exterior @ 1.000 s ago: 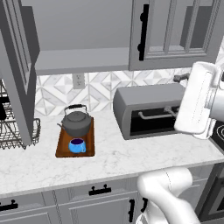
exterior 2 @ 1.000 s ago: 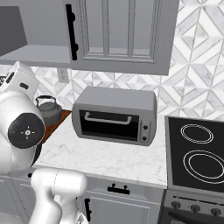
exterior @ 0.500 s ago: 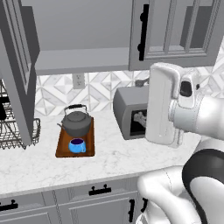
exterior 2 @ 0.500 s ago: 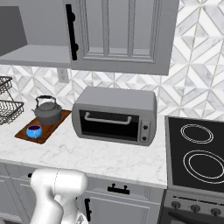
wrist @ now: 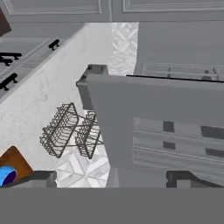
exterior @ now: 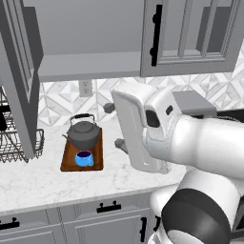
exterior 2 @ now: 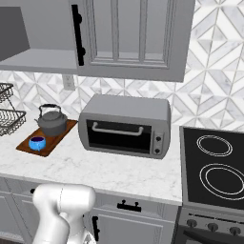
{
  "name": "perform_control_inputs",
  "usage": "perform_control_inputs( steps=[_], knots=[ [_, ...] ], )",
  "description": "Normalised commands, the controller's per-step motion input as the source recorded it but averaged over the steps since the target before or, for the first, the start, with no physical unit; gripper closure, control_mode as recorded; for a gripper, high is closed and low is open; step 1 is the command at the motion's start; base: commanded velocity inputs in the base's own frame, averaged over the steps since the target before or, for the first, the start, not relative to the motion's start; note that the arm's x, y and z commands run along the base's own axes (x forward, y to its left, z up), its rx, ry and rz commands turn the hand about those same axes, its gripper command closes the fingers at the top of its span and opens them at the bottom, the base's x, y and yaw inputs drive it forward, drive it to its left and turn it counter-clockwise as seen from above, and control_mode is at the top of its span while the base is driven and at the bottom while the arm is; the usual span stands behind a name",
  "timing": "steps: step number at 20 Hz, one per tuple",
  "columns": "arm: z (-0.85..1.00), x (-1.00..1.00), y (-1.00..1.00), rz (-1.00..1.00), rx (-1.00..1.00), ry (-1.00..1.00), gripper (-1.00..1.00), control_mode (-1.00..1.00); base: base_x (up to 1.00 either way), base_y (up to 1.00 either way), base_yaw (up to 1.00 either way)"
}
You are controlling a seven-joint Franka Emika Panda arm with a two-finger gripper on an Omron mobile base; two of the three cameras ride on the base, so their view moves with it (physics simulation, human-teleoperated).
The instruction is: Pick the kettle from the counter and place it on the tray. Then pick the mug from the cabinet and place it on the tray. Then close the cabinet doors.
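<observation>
The dark grey kettle [exterior: 83, 134] [exterior 2: 51, 121] stands at the back of the reddish-brown tray [exterior: 70, 157] [exterior 2: 57, 135] on the marble counter [exterior: 43, 183]. The blue mug [exterior: 84, 158] [exterior 2: 37, 142] [wrist: 5, 175] sits on the tray in front of it. My gripper [exterior: 114, 126] [wrist: 111, 179] hangs open and empty right of the kettle, above the counter, pointing left. The cabinet [exterior: 90, 64] stands open with a bare shelf. Its left door [exterior: 19, 76] [wrist: 153, 127] is swung out; the right door [exterior: 190, 38] [exterior 2: 128, 38] looks shut.
A black wire rack [exterior: 16, 143] [exterior 2: 9, 114] [wrist: 70, 129] stands left of the tray. A grey toaster oven [exterior 2: 126, 126] sits right of the tray, a black stove [exterior 2: 214, 162] beyond it. Grey drawers with black handles [exterior: 108, 207] run under the counter.
The arm has swung left across the left base view, bringing the hand close to the kettle. The jaws have stayed open. Kettle, mug and tray have not moved.
</observation>
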Motion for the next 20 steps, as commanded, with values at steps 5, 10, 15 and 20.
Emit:
perform_control_inputs(
  steps=[5,10,15,20],
  knots=[
    [0.00,-0.20,0.77,0.00,-0.05,0.06,-1.00,-1.00,0.00,0.00,0.00],
    [0.00,-0.14,0.75,0.00,0.00,0.00,-1.00,-1.00,0.00,0.00,0.00],
    [-0.07,0.00,0.75,-0.01,0.00,0.00,-1.00,-1.00,0.00,0.00,0.00],
    [-0.13,0.14,0.71,-0.09,-0.02,0.00,-1.00,-1.00,0.00,0.00,0.00]
  ],
)
